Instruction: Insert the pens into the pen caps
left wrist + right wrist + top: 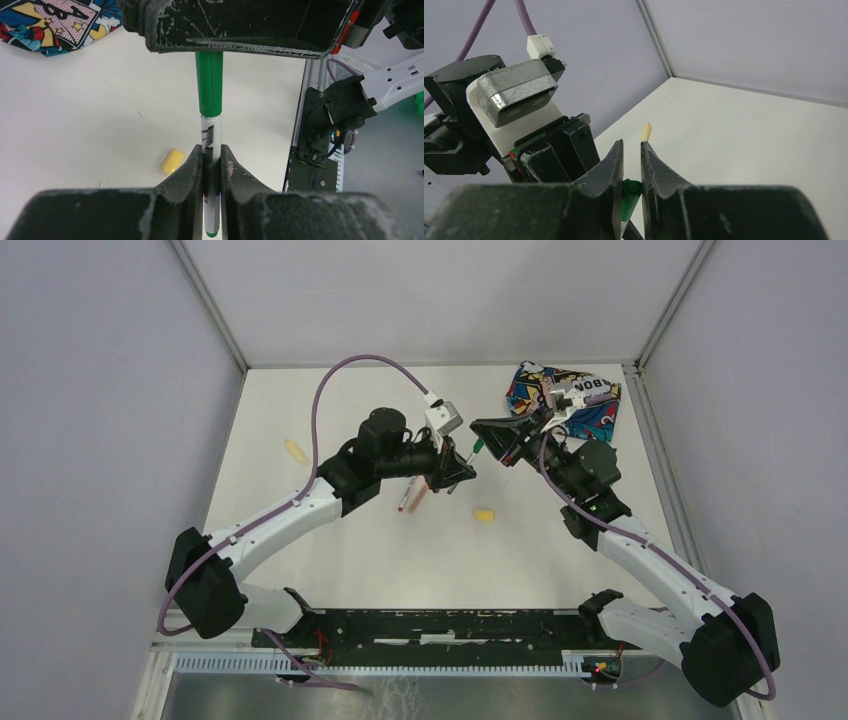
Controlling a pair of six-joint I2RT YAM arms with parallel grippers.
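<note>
L claw (211, 151) pinches green pen (210, 134), R claw (630, 145) nips green cap (209, 85) over white tabletop (90, 115), grey walls (749, 40).

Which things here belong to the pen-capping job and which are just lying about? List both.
Job: green pen in the left end effector, green cap at the right end effector, yellow cap, yellow pen, red pen.
Lying about: comic-print pouch.

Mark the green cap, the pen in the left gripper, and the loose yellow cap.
green cap (210, 85): left wrist view, middle of its side.
pen (210, 134): left wrist view, whitish barrel just below the cap.
yellow cap (172, 161): left wrist view, its top face.
</note>
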